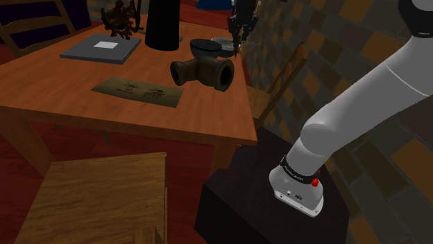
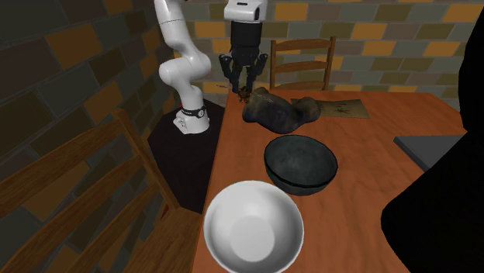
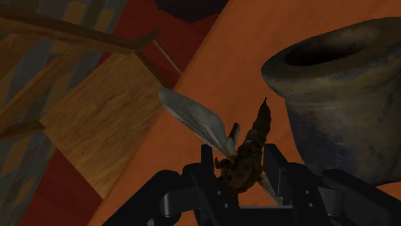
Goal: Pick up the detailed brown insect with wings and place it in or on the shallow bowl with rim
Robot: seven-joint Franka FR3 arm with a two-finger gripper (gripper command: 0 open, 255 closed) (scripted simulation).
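In the shoulder view the gripper (image 1: 239, 38) hangs above the far side of the wooden table (image 1: 83, 76), over a dark pipe fitting (image 1: 203, 69). Something small is at its tips, too small to tell. In the second exterior view the gripper is raised just above the fitting at the table end nearest the stand, and what looks like the brown winged insect (image 2: 247, 94) dangles between its fingers, clear of the tabletop. A dark bowl (image 2: 302, 184) sits just in front of the fitting, and a white bowl (image 2: 252, 229) lies nearer the camera. In the wrist view the fingers pinch the insect's body, one pale wing spread outward, beside the fitting's open mouth.
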